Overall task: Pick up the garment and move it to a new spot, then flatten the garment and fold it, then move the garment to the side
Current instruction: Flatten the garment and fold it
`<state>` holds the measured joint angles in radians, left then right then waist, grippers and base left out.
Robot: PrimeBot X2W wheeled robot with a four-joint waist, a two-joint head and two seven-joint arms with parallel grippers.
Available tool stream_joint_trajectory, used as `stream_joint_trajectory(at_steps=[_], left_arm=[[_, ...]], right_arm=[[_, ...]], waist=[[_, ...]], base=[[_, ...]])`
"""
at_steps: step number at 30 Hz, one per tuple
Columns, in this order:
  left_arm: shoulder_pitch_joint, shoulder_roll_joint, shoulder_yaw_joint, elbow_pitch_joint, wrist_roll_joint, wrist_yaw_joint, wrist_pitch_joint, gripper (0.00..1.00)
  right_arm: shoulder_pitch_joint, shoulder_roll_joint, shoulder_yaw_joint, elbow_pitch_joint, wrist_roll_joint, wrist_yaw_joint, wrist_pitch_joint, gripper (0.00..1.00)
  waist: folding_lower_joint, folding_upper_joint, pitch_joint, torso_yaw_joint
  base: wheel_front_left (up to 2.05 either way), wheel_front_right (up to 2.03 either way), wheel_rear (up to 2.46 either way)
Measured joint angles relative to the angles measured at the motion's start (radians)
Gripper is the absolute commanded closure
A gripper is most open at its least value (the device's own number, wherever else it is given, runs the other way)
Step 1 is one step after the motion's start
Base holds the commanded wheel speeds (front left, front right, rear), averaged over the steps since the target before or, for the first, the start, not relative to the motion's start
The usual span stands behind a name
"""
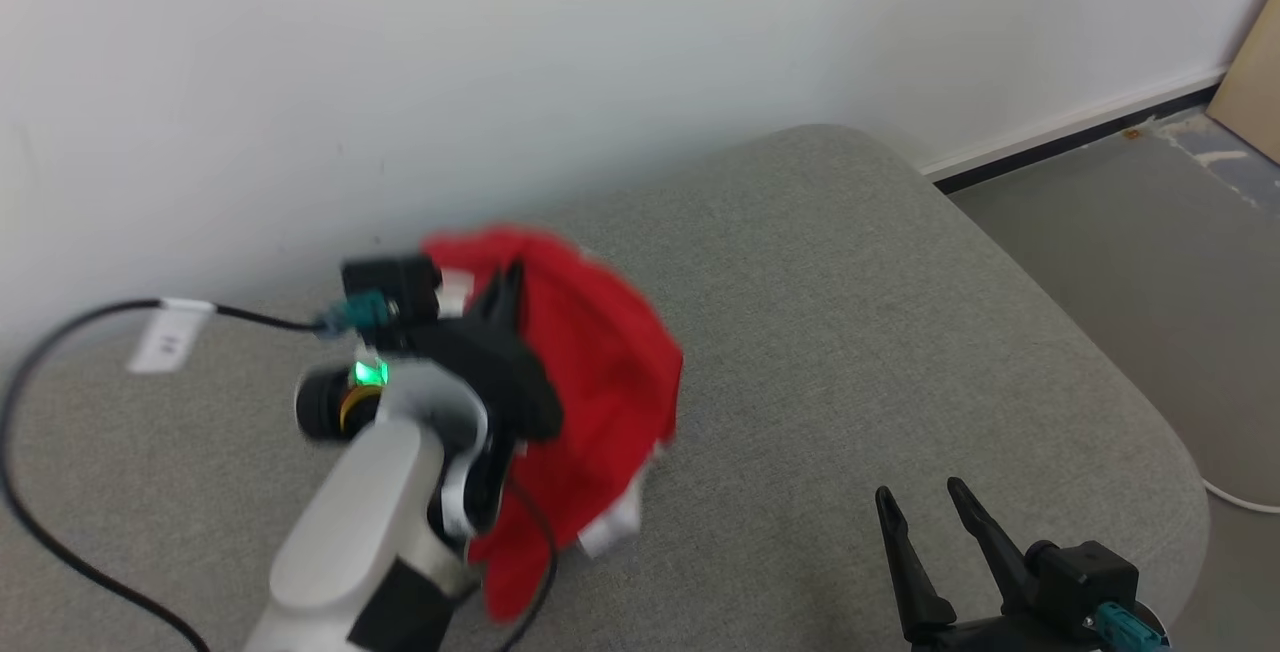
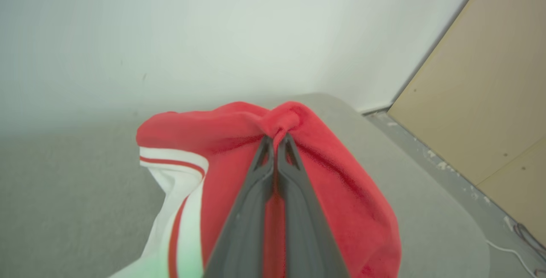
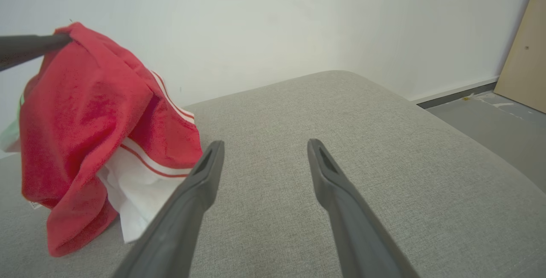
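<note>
The garment (image 1: 600, 382) is red with white parts and thin red stripes. It hangs bunched from my left gripper (image 1: 508, 284), which is shut on a fold at its top. In the left wrist view the two fingers meet on the red cloth (image 2: 332, 192) at the gripper (image 2: 276, 138). The right wrist view has the garment (image 3: 85, 120) draped at the left, its lower end hanging above the cushion. My right gripper (image 1: 920, 494) stands open at the lower right, apart from the garment, with nothing between its fingers (image 3: 204, 171).
A grey upholstered surface (image 1: 850, 312) with rounded corners lies below. A white wall (image 1: 500, 62) stands close behind it. A black cable (image 1: 60, 352) with a white tag loops at the left. Grey floor (image 1: 1130, 222) and a tan board (image 1: 1250, 82) lie to the right.
</note>
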<state>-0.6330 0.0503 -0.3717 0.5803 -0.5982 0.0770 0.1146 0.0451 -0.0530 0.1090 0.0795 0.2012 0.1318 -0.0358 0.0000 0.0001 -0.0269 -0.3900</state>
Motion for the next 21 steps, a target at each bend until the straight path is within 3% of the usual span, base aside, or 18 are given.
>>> stream_joint_trajectory(at_steps=[7,11,17,21], left_arm=[[-0.156,0.0,-0.031,-0.182,-0.128,-0.015,-0.277,1.0],[-0.157,-0.001,-0.045,-0.228,-0.203,0.0,-0.331,1.0],[0.141,0.0,-0.011,-0.168,-0.253,0.056,-0.37,1.0],[0.336,0.0,0.004,-0.125,-0.176,0.014,-0.374,1.0]], right_arm=[[-0.001,0.001,0.001,0.012,0.008,0.0,-0.01,0.0],[0.001,0.001,-0.009,0.014,0.01,0.0,-0.018,0.0],[0.014,0.002,-0.015,0.024,0.023,0.0,-0.03,0.0],[0.016,0.003,0.004,0.034,0.032,0.0,-0.035,0.0]], waist=[[0.0,0.0,-0.004,0.018],[0.0,-0.0001,-0.008,0.037],[0.0,-0.0001,-0.014,0.08],[0.0,-0.0001,-0.017,0.11]], base=[[0.0,0.0,0.0],[0.0,0.0,0.0],[0.0,0.0,0.0],[0.0,0.0,0.0]])
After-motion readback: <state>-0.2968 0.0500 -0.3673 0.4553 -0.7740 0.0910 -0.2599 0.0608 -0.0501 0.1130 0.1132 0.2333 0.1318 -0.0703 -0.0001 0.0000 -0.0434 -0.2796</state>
